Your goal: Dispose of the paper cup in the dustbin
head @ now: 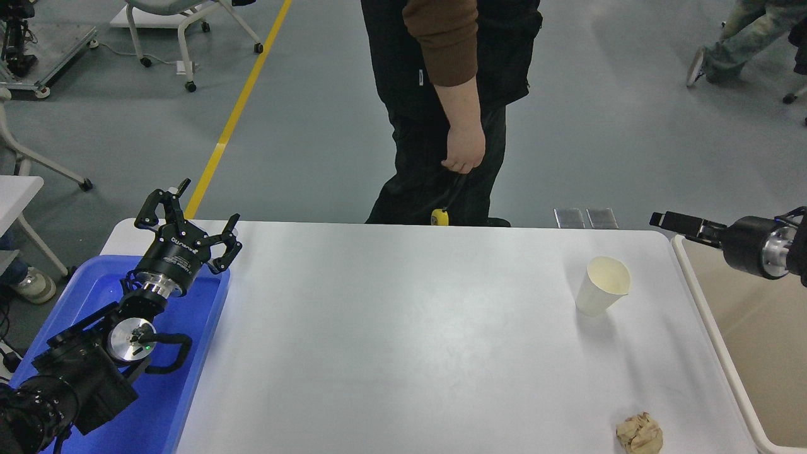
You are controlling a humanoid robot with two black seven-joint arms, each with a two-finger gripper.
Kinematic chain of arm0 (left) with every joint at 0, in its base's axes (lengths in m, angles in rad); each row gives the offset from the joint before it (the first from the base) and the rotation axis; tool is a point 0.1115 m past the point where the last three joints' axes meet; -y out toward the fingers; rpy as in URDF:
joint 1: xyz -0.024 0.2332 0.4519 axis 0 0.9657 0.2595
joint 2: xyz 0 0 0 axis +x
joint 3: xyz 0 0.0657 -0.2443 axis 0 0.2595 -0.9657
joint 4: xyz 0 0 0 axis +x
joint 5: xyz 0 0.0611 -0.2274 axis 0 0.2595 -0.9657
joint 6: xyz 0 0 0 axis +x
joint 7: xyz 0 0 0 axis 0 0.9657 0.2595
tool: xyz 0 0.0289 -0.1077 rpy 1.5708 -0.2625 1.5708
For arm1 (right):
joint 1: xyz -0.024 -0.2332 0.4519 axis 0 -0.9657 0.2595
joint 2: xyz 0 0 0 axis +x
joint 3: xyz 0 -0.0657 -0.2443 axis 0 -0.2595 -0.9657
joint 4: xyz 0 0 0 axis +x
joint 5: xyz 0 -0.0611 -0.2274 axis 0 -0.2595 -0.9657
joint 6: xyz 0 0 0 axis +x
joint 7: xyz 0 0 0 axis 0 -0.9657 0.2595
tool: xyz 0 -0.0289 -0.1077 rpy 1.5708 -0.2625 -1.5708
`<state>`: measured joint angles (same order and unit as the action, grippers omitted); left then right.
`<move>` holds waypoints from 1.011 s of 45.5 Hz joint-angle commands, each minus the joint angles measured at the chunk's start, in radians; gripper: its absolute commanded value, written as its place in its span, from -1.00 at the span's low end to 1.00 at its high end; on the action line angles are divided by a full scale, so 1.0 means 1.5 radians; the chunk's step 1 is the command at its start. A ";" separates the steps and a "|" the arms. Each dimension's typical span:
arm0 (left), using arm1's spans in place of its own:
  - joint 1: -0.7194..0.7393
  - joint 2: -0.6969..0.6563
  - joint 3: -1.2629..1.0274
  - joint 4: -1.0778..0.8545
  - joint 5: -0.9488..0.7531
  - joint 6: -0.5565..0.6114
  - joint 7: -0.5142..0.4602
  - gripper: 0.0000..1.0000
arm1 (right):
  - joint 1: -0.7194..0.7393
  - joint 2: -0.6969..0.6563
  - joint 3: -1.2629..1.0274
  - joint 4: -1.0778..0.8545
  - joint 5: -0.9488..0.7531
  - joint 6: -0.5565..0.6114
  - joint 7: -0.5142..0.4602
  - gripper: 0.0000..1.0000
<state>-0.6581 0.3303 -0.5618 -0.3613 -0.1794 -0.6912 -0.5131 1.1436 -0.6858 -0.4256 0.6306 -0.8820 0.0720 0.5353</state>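
The paper cup [602, 287] stands upright on the white table [403, 340], toward its right side, cream-white with its open mouth up. The dustbin [707, 310] is a beige bin at the table's right edge, only partly in view. My right gripper [669, 222] comes in from the right edge, pointing left over the bin's far corner, above and to the right of the cup and apart from it. It is seen edge-on and holds nothing. My left gripper [211, 202] is parked open and empty at the lower left.
A crumpled tan paper ball [640, 433] lies near the table's front right. A bright blue tray [189, 378] sits under the left arm. A person [454, 113] stands at the table's far side, with a hand hanging down.
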 commanded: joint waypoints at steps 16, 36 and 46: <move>0.000 0.000 0.000 0.000 0.000 0.000 -0.001 1.00 | 0.015 0.095 -0.094 -0.026 -0.050 -0.003 -0.001 0.98; 0.000 0.001 0.000 0.000 0.000 0.000 -0.001 1.00 | -0.038 0.144 -0.095 -0.099 -0.050 -0.014 -0.001 0.98; 0.000 0.000 0.000 0.000 0.000 0.001 0.000 1.00 | -0.063 0.179 -0.095 -0.148 -0.049 -0.029 -0.001 0.98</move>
<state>-0.6581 0.3307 -0.5616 -0.3615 -0.1794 -0.6914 -0.5136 1.0848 -0.4663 -0.5661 0.4747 -0.9561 0.0443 0.5338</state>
